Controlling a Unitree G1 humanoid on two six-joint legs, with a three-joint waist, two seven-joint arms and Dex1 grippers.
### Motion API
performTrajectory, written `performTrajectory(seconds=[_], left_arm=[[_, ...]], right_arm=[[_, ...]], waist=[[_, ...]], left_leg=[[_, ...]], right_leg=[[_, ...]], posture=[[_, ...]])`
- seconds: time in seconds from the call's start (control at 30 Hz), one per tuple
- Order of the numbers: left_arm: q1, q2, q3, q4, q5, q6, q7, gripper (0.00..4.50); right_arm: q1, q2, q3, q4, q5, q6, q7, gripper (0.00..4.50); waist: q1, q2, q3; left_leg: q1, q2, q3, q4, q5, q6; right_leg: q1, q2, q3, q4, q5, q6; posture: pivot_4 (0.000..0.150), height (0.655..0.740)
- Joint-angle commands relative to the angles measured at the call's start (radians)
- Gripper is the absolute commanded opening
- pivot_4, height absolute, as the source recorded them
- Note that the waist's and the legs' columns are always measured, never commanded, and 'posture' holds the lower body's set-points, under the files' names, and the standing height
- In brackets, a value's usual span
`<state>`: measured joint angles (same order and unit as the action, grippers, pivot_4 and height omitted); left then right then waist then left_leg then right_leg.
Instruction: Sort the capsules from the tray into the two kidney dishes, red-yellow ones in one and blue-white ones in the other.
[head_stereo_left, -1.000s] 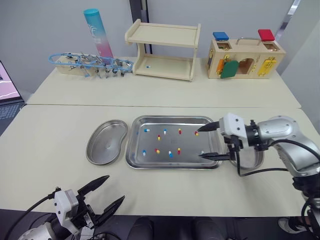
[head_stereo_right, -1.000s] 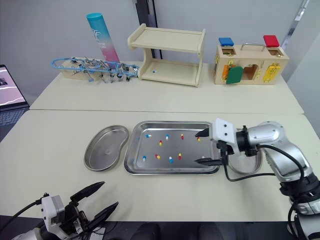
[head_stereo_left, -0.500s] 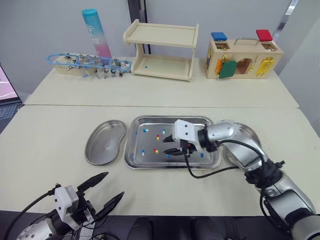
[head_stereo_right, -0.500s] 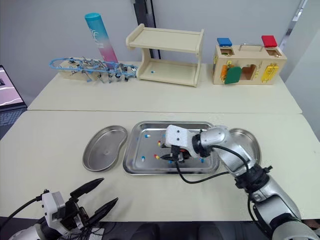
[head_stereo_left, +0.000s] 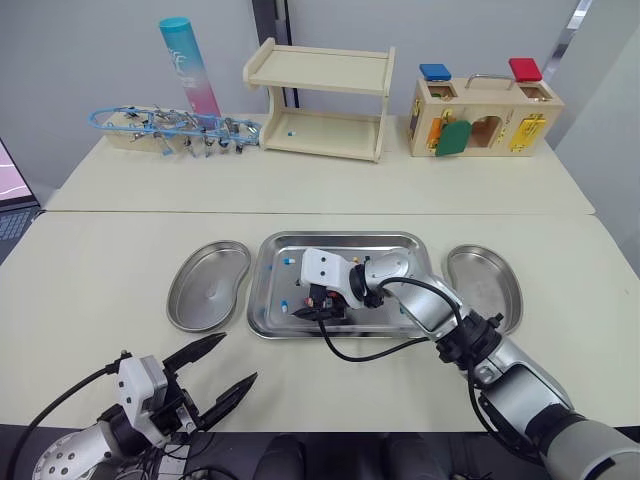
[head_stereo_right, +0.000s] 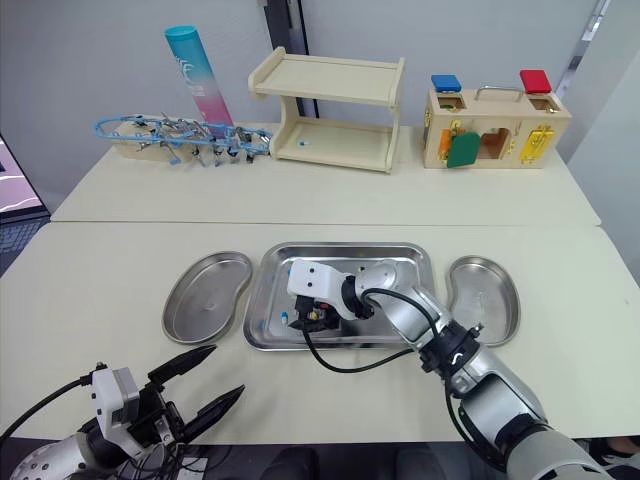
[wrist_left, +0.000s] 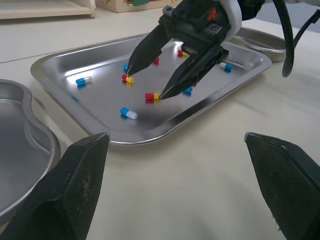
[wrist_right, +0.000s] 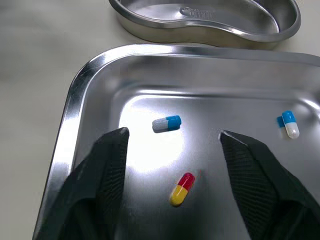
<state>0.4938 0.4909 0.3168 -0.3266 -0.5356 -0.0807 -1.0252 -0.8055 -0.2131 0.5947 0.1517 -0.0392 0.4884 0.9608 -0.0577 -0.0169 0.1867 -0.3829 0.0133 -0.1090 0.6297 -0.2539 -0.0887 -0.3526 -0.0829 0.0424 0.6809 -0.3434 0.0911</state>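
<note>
Left eye view shows the bench (head_stereo_left: 120, 250) carrying the tray (head_stereo_left: 340, 242) between two kidney dishes (head_stereo_left: 205, 295), capsules scattered inside the tray. Right claw (wrist_left: 144, 86), half open, reaches into the tray's left part with a red-yellow capsule (wrist_right: 181, 189) between its fingers. Left claw (head_stereo_left: 238, 358) hangs wide open near the bench's front edge.
</note>
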Motion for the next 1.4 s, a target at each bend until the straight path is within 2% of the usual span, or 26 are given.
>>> performTrajectory(seconds=[0.03,0.5,0.73,0.87,1.17,1.4], left_arm=[[0.003,0.016,-0.001,-0.064,-0.021,0.030,0.027,4.50],[-0.012,0.051,0.005,-0.220,-0.050,0.186,0.128,4.50],[-0.003,0.047,0.023,-0.207,-0.053,0.199,0.147,4.50],[-0.013,0.055,0.022,-0.139,-0.024,0.161,0.112,4.50],[-0.044,0.071,0.007,-0.129,-0.027,0.140,0.072,4.50],[-0.015,0.044,-0.011,-0.063,0.016,0.070,0.044,4.50]], right_arm=[[-0.027,0.021,0.016,0.004,-0.015,-0.044,0.018,3.22],[-0.126,0.164,0.019,0.343,-0.086,-0.207,0.018,3.22],[-0.130,0.166,-0.002,0.365,-0.090,-0.225,0.037,3.22],[-0.139,0.172,-0.024,0.365,-0.084,-0.234,0.031,3.22],[-0.127,0.164,-0.020,0.360,-0.096,-0.256,0.057,3.22],[-0.128,0.178,-0.011,0.419,-0.120,-0.321,0.045,3.22]], waist=[[0.000,0.000,0.000],[-0.002,0.000,0.000],[-0.002,0.000,0.000],[-0.002,0.000,0.000],[-0.002,0.000,0.000],[-0.005,0.000,0.000]], left_leg=[[0.000,0.000,0.000,0.000,0.000,0.000],[0.000,0.000,0.000,0.000,0.000,0.000],[0.000,0.000,0.000,0.000,0.000,0.000],[0.000,0.000,0.000,0.000,0.000,0.000],[0.000,0.000,0.000,-0.001,0.000,0.000],[0.000,0.001,0.000,-0.001,0.000,0.000]], right_leg=[[0.000,0.000,0.000,0.000,0.000,0.000],[-0.001,0.001,0.000,0.000,0.000,0.000],[-0.001,0.001,0.001,0.000,0.000,0.000],[-0.001,0.001,0.000,0.000,0.000,0.000],[-0.001,0.001,0.001,0.000,0.000,0.000],[-0.001,0.001,0.001,0.000,0.000,0.000]], posture=[[0.150,0.7400],[0.150,0.7400],[0.150,0.7400],[0.150,0.7400],[0.150,0.7400],[0.150,0.7400]])
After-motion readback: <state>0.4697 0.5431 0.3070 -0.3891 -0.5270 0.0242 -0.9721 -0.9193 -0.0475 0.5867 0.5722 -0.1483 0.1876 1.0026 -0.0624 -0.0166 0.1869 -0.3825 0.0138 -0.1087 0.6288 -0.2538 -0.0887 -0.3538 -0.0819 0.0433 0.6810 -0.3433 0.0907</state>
